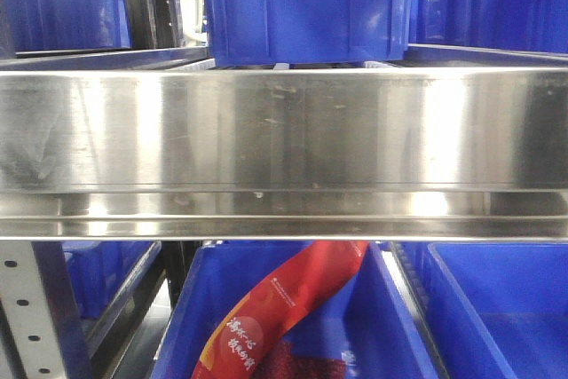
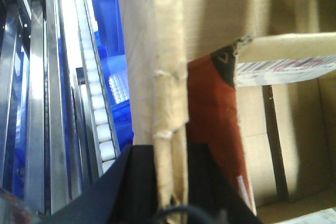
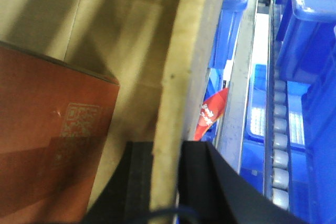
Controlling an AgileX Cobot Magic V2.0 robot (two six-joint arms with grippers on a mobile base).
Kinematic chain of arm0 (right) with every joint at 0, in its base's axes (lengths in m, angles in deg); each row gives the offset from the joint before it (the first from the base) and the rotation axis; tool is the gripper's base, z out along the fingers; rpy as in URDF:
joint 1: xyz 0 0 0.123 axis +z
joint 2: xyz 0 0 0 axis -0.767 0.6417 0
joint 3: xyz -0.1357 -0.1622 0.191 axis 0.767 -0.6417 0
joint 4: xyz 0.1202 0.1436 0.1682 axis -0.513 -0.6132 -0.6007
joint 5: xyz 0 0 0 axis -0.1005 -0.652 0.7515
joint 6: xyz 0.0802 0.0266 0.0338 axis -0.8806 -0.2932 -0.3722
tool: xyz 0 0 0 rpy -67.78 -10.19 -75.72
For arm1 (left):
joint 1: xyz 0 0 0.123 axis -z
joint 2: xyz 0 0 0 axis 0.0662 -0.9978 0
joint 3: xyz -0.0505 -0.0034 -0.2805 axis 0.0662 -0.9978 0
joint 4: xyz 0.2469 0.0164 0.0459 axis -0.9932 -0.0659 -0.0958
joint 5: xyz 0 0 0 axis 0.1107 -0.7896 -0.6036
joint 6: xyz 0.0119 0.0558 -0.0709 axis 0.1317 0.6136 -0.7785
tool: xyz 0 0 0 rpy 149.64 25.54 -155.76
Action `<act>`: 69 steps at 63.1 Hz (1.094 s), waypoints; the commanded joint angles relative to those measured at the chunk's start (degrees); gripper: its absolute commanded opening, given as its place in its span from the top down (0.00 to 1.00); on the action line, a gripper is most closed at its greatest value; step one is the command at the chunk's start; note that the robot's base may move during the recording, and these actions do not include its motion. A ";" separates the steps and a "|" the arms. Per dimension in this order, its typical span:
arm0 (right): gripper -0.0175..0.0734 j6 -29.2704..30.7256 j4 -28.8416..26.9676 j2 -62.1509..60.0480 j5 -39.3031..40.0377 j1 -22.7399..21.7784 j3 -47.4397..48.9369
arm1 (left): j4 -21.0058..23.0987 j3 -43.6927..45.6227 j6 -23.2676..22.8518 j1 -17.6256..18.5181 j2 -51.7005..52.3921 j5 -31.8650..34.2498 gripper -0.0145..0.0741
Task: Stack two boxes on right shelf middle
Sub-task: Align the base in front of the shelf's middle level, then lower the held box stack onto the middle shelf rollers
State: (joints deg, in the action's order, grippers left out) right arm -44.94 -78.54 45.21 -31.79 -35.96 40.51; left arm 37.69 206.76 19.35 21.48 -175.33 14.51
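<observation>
Obs.: left fingers (image 2: 139, 182) are clamped on one wall of an open cardboard box (image 2: 157, 51), one finger inside the wall and one outside. Right fingers (image 3: 197, 177) pinch another wall of the cardboard box (image 3: 189, 51) the same way. The box is carried between the two arms, off any worktop I can see. A red-brown carton (image 2: 210, 108) lies loose inside it, just inboard of both pairs of fingers.

Surroundings: roller track (image 2: 97, 108) and blue bins (image 3: 310, 35) run outboard of the fingers. The front view shows only a steel shelf rail (image 1: 284, 130), a blue bin (image 1: 306, 6) above it and a red packet (image 1: 284, 308) in a bin below.

Risks, as I judge them:
- The grip is on thin, frayed cardboard edge only. The wall could bend or tear and the box would sag.
- If the arms move unevenly, the box twists and one pinch slips off.
- Tilting would slide the loose carton and shift the load.
- The box bottom could catch the steel rail on entry.
- The target shelf spot is not visible, so clearance cannot be checked.
</observation>
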 commanded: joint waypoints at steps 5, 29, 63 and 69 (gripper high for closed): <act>0.97 0.56 0.28 -0.55 3.15 -0.28 0.52 | -1.09 0.80 -0.04 -0.28 -1.27 -0.03 0.96; 0.97 0.56 0.28 9.56 -3.92 -0.28 0.52 | -3.14 -5.51 -0.04 -0.28 -7.87 -0.03 0.96; 0.18 0.56 0.28 9.72 -4.57 -0.28 1.50 | -3.37 -9.13 -0.04 -0.28 -6.41 -0.03 0.18; 0.18 0.56 0.28 7.53 -4.57 -0.28 1.74 | -3.22 -9.13 -0.04 -0.28 -4.77 -0.03 0.28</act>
State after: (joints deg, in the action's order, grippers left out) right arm -44.83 -78.70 55.41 -36.87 -36.06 41.39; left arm 34.60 197.55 18.98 21.48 -182.48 15.02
